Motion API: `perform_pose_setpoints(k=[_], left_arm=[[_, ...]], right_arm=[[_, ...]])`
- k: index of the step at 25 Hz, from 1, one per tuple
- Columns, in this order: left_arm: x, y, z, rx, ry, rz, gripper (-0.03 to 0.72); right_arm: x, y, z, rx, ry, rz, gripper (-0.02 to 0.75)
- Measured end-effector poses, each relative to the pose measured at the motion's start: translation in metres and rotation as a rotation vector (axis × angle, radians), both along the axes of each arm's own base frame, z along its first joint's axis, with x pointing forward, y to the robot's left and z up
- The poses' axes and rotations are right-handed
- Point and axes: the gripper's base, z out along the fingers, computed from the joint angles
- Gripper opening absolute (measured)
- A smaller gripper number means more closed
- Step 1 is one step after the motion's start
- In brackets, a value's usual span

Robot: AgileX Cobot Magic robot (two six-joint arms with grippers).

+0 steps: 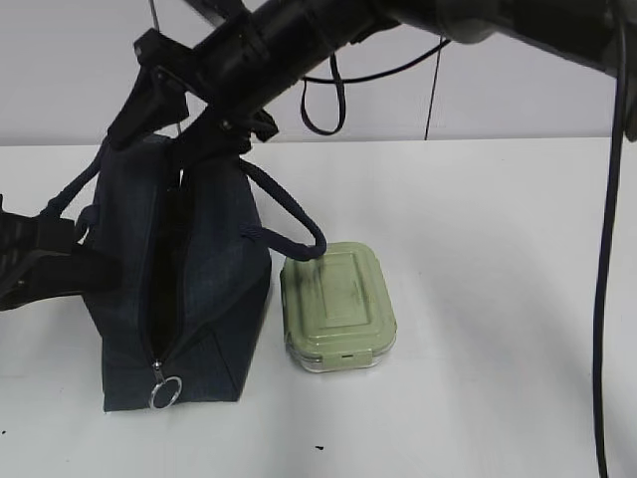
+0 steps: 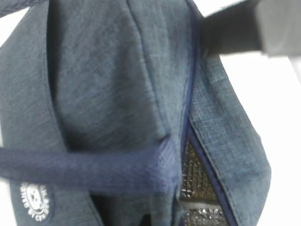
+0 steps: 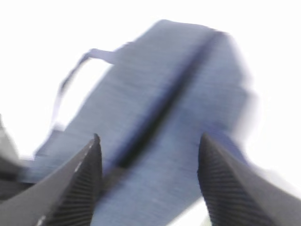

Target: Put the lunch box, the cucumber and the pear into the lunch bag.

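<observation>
The navy lunch bag stands on the white table at the left, its silver ring pull low at the front. Its zipper slit gapes, and silver lining shows in the left wrist view. The pale green lunch box lies closed against the bag's right side, with one handle loop resting on it. My right gripper is open over the bag's top and astride the slit in its own view. My left gripper is at the bag's left side, its jaws hidden. The cucumber and pear are out of view.
The right arm crosses the top of the exterior view from the right. A black cable hangs down the right edge and a cable loop hangs from the arm. Bare white table lies right of the lunch box.
</observation>
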Motion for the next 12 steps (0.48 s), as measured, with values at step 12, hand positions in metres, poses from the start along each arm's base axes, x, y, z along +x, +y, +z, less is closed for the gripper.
perform_pose_setpoints(k=[12], left_arm=[[0.0, 0.0, 0.0, -0.002, 0.004, -0.006, -0.017]], right_arm=[[0.005, -0.052, 0.045, -0.509, -0.355, -0.18, 0.496]])
